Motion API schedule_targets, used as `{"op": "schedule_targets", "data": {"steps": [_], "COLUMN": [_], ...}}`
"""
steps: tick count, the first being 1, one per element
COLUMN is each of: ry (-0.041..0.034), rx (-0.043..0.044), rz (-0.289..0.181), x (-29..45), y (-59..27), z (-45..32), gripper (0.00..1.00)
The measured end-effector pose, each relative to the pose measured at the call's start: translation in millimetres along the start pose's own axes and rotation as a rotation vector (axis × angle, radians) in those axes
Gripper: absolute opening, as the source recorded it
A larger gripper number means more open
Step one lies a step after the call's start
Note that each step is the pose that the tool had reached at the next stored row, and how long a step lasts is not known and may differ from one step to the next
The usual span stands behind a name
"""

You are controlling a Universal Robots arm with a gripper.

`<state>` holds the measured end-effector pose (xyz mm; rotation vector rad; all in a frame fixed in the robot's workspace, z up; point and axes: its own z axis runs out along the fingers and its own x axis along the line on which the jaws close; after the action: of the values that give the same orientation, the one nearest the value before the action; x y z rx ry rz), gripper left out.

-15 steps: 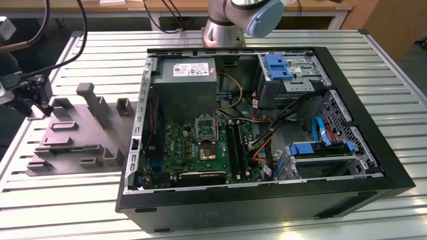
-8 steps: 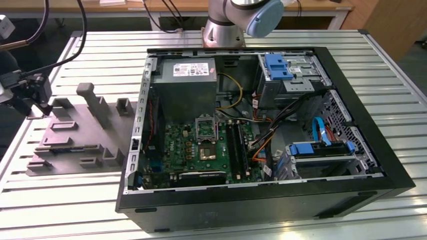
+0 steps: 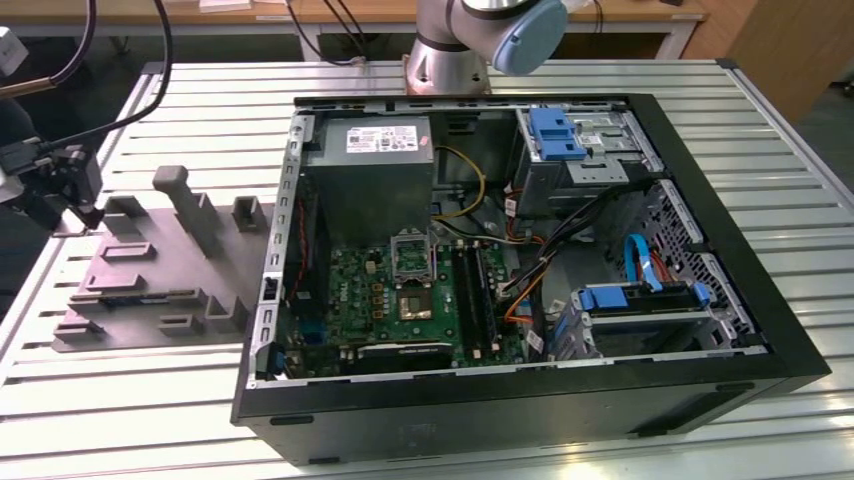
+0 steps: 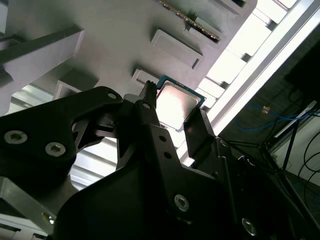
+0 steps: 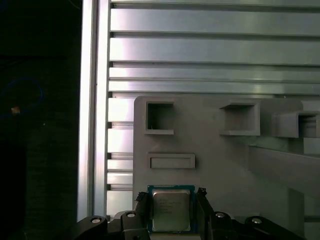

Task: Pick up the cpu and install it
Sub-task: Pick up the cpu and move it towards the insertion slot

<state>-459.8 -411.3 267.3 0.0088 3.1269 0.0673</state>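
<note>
A robot arm's gripper (image 3: 83,205) hangs over the far corner of a grey fixture plate (image 3: 134,290), on the exterior view's left. The plate lies on a slatted aluminium table (image 3: 160,400). In both wrist views the cpu (image 5: 171,212) (image 4: 177,107), a small square chip with a pale metal top and a green rim, is held above this plate. It is close to the plate's edge and near the table's side rail. The gripper (image 5: 172,197) (image 4: 173,100) straddles the chip, and its two black fingers (image 5: 201,200) are closed in against two opposite edges, gripping it. Shallow rectangular pockets and raised blocks of the plate stand just beyond the chip. On the exterior view's right, well apart from the gripper, an open black computer case (image 3: 534,400) lies on the same table. Its motherboard (image 3: 360,300) faces up, and a metal-framed socket (image 3: 414,298) sits near the middle of the board.
</note>
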Motion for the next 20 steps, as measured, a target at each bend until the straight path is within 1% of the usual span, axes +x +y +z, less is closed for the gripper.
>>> {"op": "schedule_targets", "data": {"steps": [20], "ry": [0.0001], "rx": [0.0001], "rz": [0.000], "x": [-0.1], "y": [0.3], "z": [-6.2], "gripper": [0.47]}}
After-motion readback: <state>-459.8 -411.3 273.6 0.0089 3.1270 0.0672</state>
